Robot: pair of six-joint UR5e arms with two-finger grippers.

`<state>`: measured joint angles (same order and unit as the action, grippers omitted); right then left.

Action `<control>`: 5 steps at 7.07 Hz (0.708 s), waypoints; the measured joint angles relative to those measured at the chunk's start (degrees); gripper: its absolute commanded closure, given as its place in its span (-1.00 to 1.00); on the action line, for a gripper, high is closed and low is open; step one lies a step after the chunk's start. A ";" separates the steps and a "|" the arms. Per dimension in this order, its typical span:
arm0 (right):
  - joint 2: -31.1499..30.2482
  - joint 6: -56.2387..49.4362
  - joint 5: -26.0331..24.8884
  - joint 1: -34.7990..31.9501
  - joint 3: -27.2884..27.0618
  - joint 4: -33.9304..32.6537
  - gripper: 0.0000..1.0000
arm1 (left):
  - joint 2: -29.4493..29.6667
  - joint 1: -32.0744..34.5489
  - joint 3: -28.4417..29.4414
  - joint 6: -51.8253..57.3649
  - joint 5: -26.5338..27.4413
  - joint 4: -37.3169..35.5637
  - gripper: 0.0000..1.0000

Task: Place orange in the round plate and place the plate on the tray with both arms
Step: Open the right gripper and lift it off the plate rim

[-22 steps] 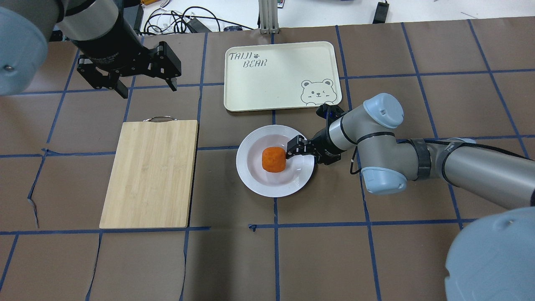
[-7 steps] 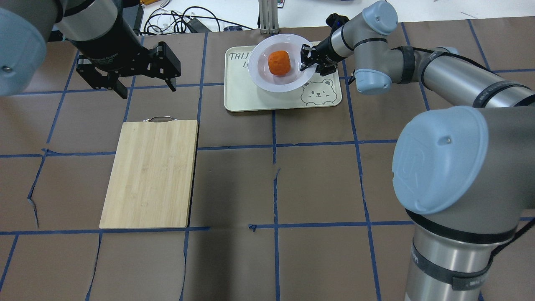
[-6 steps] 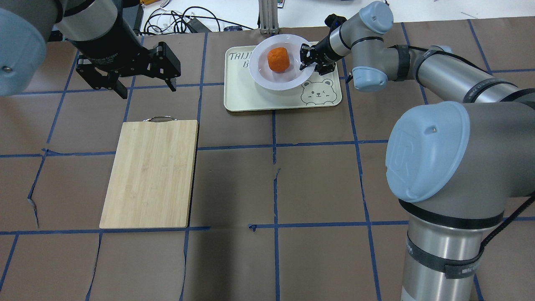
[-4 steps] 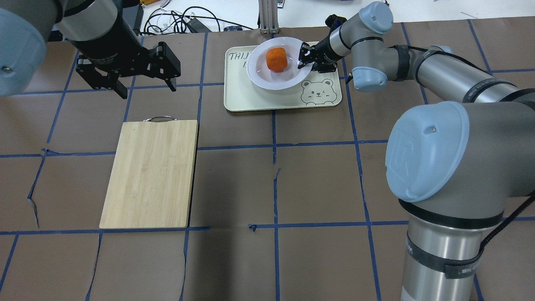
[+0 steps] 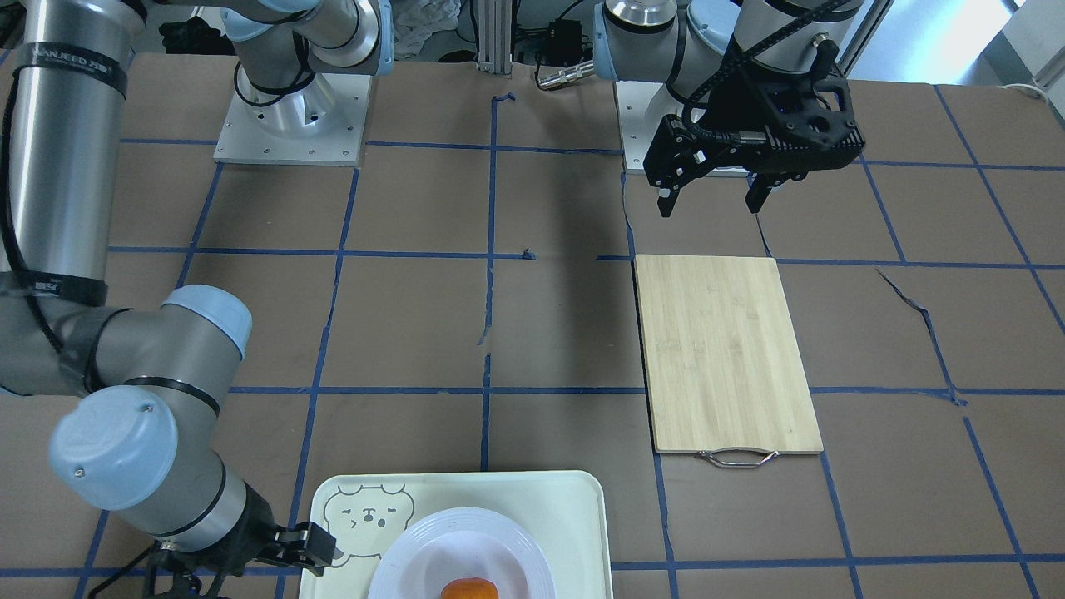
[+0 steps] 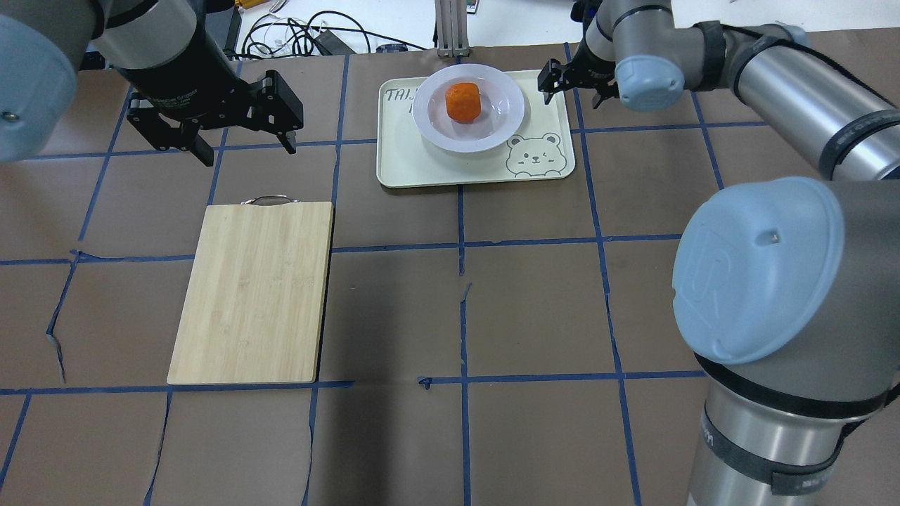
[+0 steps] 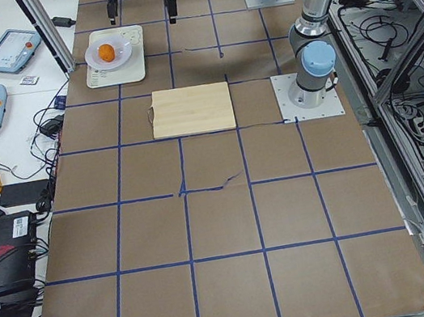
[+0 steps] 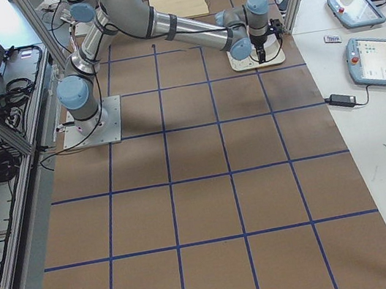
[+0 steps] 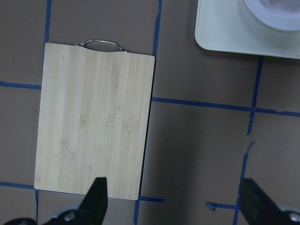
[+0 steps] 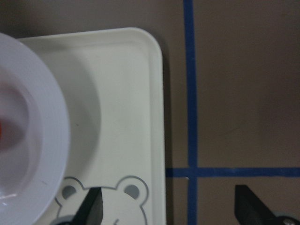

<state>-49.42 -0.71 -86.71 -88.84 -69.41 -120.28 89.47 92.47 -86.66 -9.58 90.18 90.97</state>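
Observation:
The orange lies in the sunken centre of the white round plate. The plate rests on the far half of the cream tray, above the bear drawing. My right gripper hovers open at the tray's far right corner, clear of the plate. In the right wrist view its fingers straddle the tray edge, with the plate off to the left. My left gripper hangs open and empty above the table, left of the tray. The front view shows the orange cut off by its lower border.
A bamboo cutting board with a metal handle lies left of centre, below my left gripper. Cables and an aluminium post sit behind the table's far edge. Blue tape lines cross the brown table cover.
The right gripper carried the plate with the orange from the table centre to the tray, set it down, let go and drew back to the right. The left arm stayed still.

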 measured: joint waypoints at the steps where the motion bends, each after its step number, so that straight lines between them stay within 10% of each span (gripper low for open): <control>1: -3.03 -2.11 -4.63 -0.05 1.61 6.76 -1.00 | 0.00 -0.01 0.00 0.00 0.00 0.00 -1.00; 5: -22.63 -1.00 -7.21 -1.14 -0.69 32.18 -1.00 | -0.08 -0.05 0.00 0.00 0.00 0.08 -1.00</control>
<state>-72.05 -1.70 -93.92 -89.98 -70.10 -88.10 89.39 92.42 -86.66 -9.58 90.18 91.05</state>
